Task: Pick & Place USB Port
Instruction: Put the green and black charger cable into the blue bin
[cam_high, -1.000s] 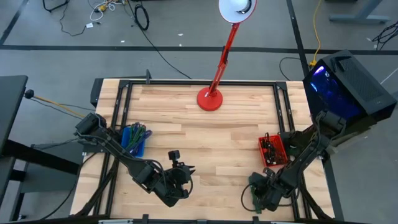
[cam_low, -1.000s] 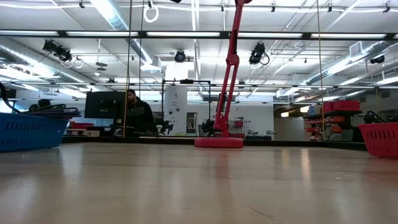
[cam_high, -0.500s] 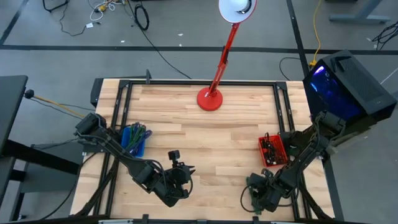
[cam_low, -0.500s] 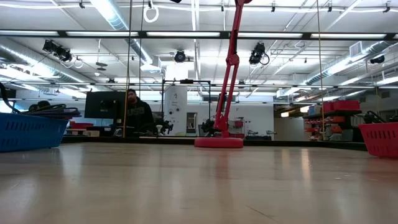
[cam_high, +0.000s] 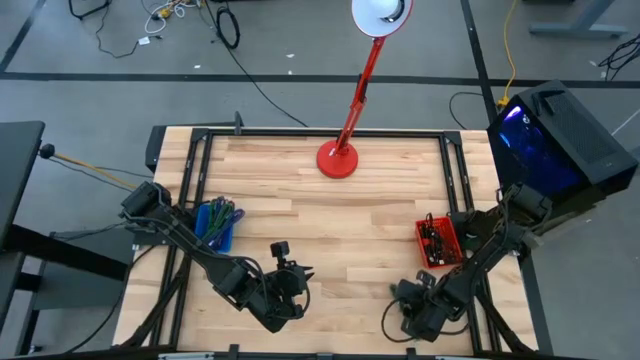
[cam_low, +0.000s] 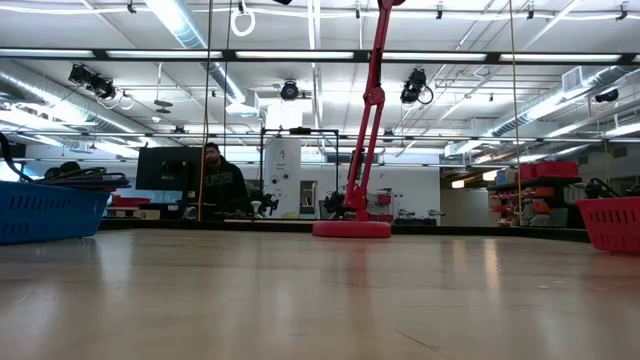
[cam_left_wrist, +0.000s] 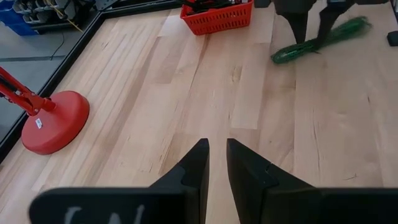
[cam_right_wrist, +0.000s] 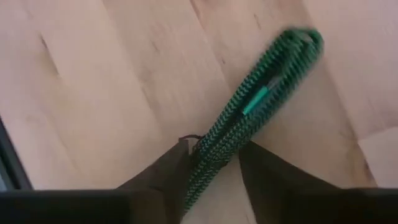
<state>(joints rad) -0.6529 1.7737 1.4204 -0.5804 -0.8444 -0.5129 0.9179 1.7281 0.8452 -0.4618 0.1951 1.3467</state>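
Item: a green braided USB cable, folded into a long bundle (cam_right_wrist: 249, 121). It runs between the two dark fingers of the right gripper (cam_right_wrist: 214, 163), which close on it near one end; the looped end juts out past the fingertips over the light wooden table (cam_right_wrist: 93, 93). The right wrist view shows you this grip up close. From the left wrist view you see the same cable (cam_left_wrist: 320, 40) from afar, tilted, one end low near the boards and the other angled away, with the right gripper (cam_left_wrist: 314, 28) coming down on it. In the high view the cable is hidden under the right gripper (cam_high: 405, 318), which sits at the table's near edge, right of centre; whether the cable touches the wood cannot be told.

Left gripper (cam_left_wrist: 214, 163): fingers drawn narrow with a slim gap, nothing between them, pointing across bare boards. In the high view it (cam_high: 283, 300) waits at the near edge, left of centre.

Red plastic basket (cam_high: 438, 241): near the right edge, holding dark tangled items; it also shows in the left wrist view (cam_left_wrist: 217, 15).

Blue plastic basket (cam_high: 215, 225): near the left edge, holding green and mixed cables.

Red desk lamp with round base (cam_high: 336, 160): at the far edge, centre.

The low view shows you neither gripper, only the lamp (cam_low: 352, 228), both baskets at its sides, and a person (cam_low: 218, 185) seated at a monitor in the room behind.
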